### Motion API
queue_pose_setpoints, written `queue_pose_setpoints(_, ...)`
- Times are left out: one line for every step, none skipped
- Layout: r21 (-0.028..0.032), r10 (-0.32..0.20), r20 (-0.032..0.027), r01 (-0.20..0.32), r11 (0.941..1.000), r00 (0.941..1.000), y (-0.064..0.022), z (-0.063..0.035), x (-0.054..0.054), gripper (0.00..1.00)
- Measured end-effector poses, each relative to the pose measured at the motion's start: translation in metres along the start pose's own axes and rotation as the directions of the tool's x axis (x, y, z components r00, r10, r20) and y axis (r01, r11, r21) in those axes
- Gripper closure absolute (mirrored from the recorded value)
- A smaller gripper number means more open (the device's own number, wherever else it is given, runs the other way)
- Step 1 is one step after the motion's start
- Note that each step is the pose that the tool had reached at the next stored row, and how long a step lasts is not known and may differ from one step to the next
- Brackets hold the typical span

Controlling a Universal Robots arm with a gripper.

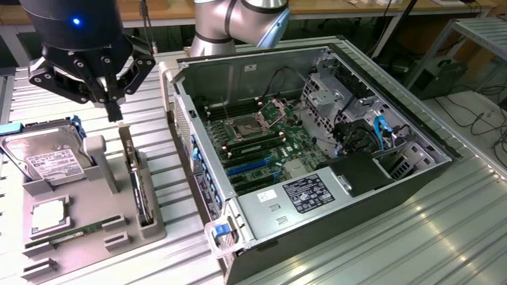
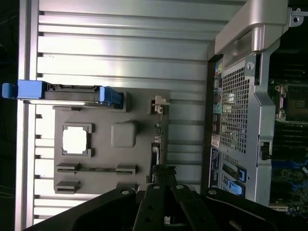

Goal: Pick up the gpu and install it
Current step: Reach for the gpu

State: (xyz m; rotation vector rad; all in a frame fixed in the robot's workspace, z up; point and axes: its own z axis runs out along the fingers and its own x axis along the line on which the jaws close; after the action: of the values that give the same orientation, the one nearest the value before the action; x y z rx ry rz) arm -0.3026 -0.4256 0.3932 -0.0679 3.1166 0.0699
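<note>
The gpu (image 1: 140, 185) stands on edge in a slot along the side of the grey holder tray (image 1: 95, 228) nearest the computer, so I see mostly its thin top edge. In the wrist view the gpu (image 2: 155, 144) is a narrow dark strip with its metal bracket end away from the fingers. My gripper (image 1: 113, 113) hangs above the far end of the tray, a little above the card and not touching it. Its fingertips (image 2: 163, 174) meet, shut on nothing.
The open computer case (image 1: 317, 148) lies beside the tray, motherboard up, with blue expansion slots (image 1: 249, 166). The tray also carries a hard drive (image 1: 44, 157) with blue rails, a CPU (image 1: 49, 215) and a RAM stick (image 1: 71, 234). The surface is ribbed metal (image 2: 120, 57).
</note>
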Motion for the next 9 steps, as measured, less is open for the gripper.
queue_pose_setpoints(0.0000,0.000,0.0001,0.000,1.0000,1.0000,0.0000,0.0000,0.0009,0.89)
queue_pose_setpoints(0.0000,0.000,0.0000,0.000,1.0000,1.0000,0.0001,0.0000,0.0024,0.89)
queue_pose_setpoints(0.0000,0.000,-0.0001,0.000,1.0000,1.0000,0.0002,-0.0001,0.0038,0.89)
queue_pose_setpoints(0.0000,0.000,0.0000,0.000,1.0000,1.0000,0.0003,-0.0001,0.0057,0.89)
queue_pose_setpoints(0.0000,0.000,0.0000,0.000,1.0000,1.0000,0.0004,-0.0001,0.0065,0.89)
queue_pose_setpoints(0.0000,0.000,-0.0001,0.000,1.0000,1.0000,0.0003,-0.0001,0.0072,0.89)
queue_pose_setpoints(-0.0001,0.000,0.0000,0.000,1.0000,1.0000,-0.0002,-0.0001,0.0081,0.89)
queue_pose_setpoints(-0.0001,0.000,0.0000,0.000,1.0000,1.0000,-0.0008,-0.0001,0.0092,0.89)
queue_pose_setpoints(0.0000,0.000,0.0000,0.000,1.0000,1.0000,-0.0015,-0.0002,0.0104,0.89)
